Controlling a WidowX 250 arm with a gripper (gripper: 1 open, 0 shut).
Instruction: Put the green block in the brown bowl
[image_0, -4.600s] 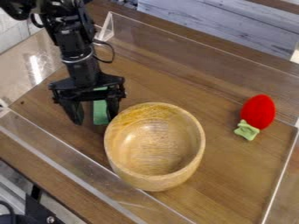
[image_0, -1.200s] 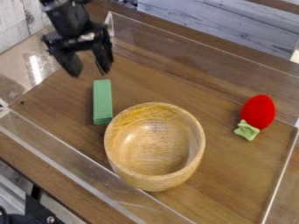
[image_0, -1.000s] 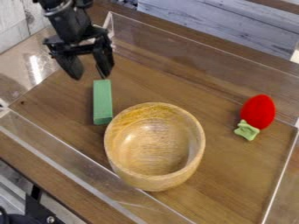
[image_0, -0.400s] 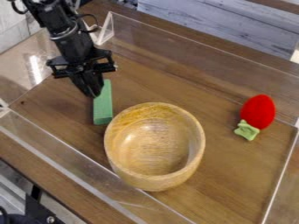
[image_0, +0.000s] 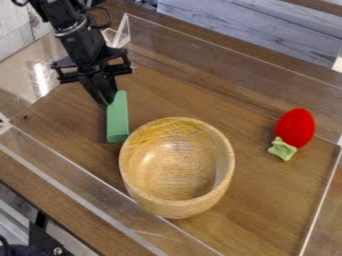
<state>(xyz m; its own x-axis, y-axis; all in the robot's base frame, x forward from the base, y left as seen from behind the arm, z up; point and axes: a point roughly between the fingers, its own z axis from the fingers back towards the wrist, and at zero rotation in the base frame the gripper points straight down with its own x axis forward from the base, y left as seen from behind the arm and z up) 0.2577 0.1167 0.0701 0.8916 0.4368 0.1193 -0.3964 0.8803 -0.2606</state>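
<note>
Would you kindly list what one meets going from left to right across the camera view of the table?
Gripper → green block → brown bowl → small green piece with the red object just above it, too overlapped to order between themselves.

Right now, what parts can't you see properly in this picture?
- Pincer tips: dark and bunched at the top end of the green block; whether they grip it is unclear.
- Arm: cut off by the top edge.
- Green thing under the red ball: too small to name.
- Brown bowl's underside: hidden.
</note>
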